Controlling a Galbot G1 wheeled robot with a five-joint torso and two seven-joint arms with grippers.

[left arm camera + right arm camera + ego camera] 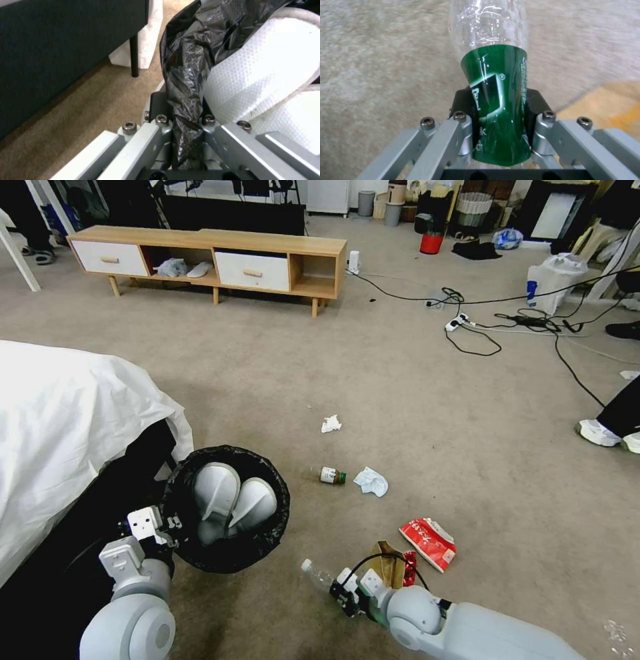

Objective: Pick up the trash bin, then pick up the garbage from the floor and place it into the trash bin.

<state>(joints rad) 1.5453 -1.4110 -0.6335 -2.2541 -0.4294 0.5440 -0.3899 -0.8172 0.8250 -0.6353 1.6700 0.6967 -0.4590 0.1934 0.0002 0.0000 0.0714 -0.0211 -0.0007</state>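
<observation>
The trash bin (227, 510), black bag folded over its rim, hangs just off the carpet at lower left with two white slippers inside. My left gripper (163, 527) is shut on the bin's bagged rim (186, 105). My right gripper (350, 597) is shut on a clear plastic bottle with a green label (496, 100), held low over the floor with its cap end (308, 567) pointing toward the bin. On the floor lie a crumpled brown paper bag (387, 560), a red-and-white carton (429, 542), a small green-capped bottle (331, 475) and white tissues (371, 481) (331, 423).
A white-draped bed (67, 427) stands at my left, its dark leg (134, 57) beside the bin. A wooden TV cabinet (213, 260) lines the far side. Cables (480, 323) and a large white bag (553, 280) lie far right. A person's shoe (598, 433) is at the right edge.
</observation>
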